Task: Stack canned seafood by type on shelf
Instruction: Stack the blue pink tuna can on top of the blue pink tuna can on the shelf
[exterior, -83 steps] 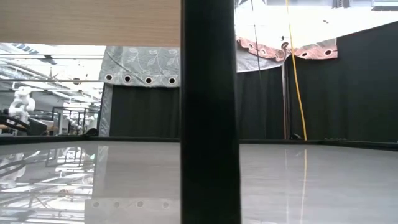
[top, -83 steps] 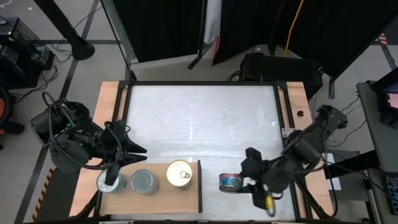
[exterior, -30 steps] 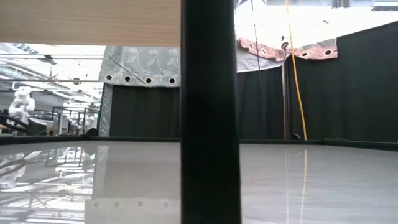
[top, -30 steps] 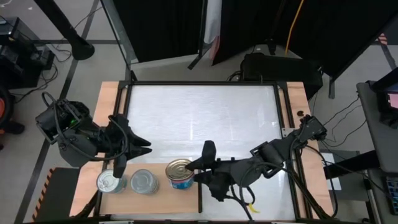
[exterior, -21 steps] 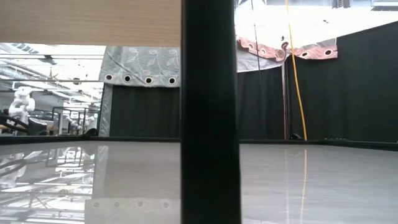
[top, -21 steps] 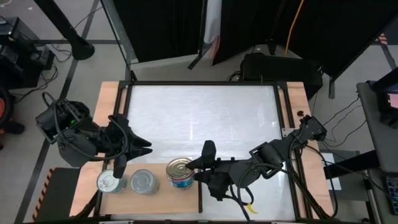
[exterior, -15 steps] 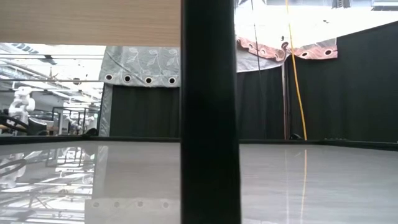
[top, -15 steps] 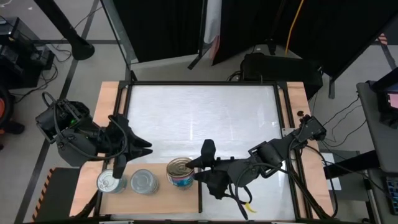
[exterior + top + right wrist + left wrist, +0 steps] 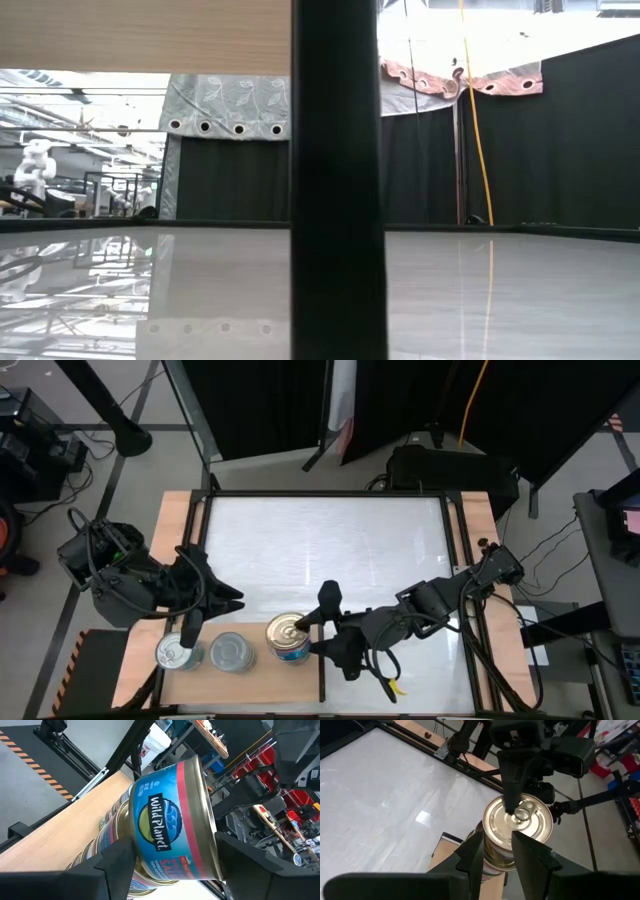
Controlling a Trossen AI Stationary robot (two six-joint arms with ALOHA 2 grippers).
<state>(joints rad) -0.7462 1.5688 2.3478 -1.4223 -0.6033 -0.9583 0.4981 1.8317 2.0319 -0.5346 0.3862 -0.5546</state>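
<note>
the shelf (image 9: 255, 672), a light-brown board with a dark edge, lies along the near edge of the surface (image 9: 330, 550) toward its near left corner. three columns of canned seafood stand on it in a row. the silver-lidded tin (image 9: 177, 653) sits nearest the board's left end, a second silver-lidded tin (image 9: 232, 652) stands just beside it, and the gold-lidded tin (image 9: 288, 633) tops the column nearest the board's dark right edge.

the right gripper (image 9: 322, 622) reaches in from the right side of the surface and sits at the gold-lidded tin. in the right wrist view its fingers (image 9: 117, 862) stand apart on either side of this blue-labelled tin (image 9: 172, 822), which rests on another tin beneath it; contact with the tin's sides cannot be confirmed.

the left gripper (image 9: 188, 635) hangs over the left end of the shelf, above the leftmost tin. its fingers (image 9: 530, 855) are narrowly apart and grip nothing.

the low view is blocked by a dark upright post (image 9: 337, 180).
</note>
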